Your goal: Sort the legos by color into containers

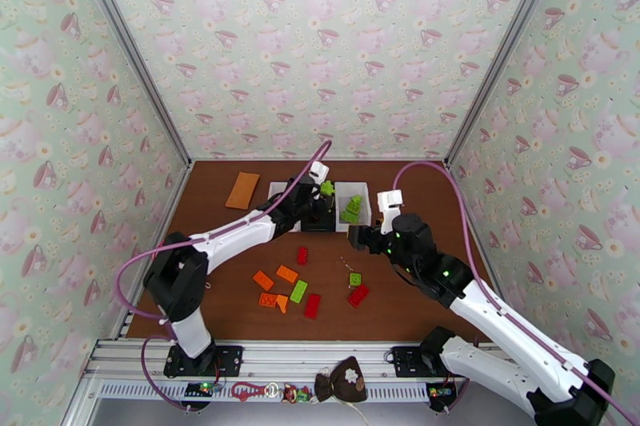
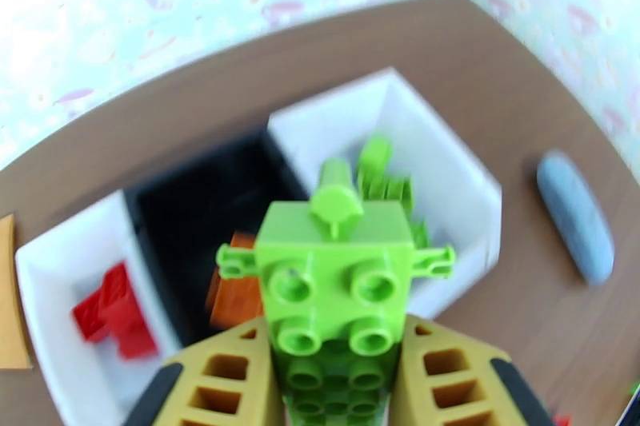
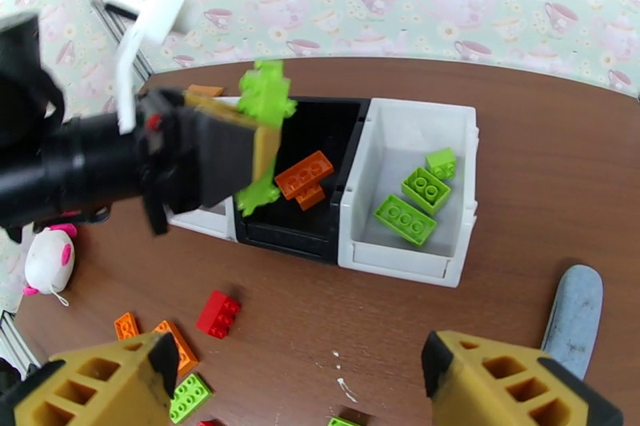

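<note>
An orange card point(image 1: 242, 190) lies at the upper left of the desk point(image 1: 240, 292). Loose red, orange and lime legos point(image 1: 298, 290) are scattered at lower centre. Three bins stand in a row. The left white bin point(image 2: 48, 316) holds red bricks point(image 2: 116, 316), the black bin point(image 2: 200, 188) orange bricks point(image 2: 236, 292), and the right white bin point(image 3: 400, 120) lime bricks point(image 3: 416, 204). The left end effector point(image 2: 336, 356) is clamped on a lime green brick point(image 2: 336, 276) (studs toward its wrist camera), above the row near the black bin. The right end effector point(image 3: 300, 384), spread wide and empty, hovers right of centre, below the bins.
</note>
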### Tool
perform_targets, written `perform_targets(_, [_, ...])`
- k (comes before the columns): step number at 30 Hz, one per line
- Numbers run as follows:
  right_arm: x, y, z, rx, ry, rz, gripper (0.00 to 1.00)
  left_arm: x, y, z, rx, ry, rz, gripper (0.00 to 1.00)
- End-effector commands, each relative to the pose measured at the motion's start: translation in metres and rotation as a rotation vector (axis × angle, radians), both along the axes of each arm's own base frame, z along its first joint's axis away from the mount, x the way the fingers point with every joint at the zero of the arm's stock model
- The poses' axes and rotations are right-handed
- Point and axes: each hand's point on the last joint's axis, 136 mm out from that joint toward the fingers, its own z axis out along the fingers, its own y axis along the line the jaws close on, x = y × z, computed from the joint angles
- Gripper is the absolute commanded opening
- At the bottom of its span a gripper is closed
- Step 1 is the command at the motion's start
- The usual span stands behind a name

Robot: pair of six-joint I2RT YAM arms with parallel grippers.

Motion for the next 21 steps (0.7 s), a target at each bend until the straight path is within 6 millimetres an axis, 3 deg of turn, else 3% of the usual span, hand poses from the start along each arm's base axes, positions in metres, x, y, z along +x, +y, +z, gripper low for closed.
perform_targets(1, [-0.004,-0.014,0.001,-0.044,-0.016,-0.033,0.86,0.022,-0.016,0.007,-0.078,0.025,0.098,0.18])
perform_targets(10, [-0.008,-0.023,0.002,-0.072,-0.026,-0.052,0.86,0.041,-0.066,-0.018,0.008,0.082,0.208,0.16])
perform_targets(21, [-0.008,-0.029,0.006,-0.086,-0.038,-0.074,0.86,0.049,-0.085,-0.056,0.089,0.159,0.291,0.16])
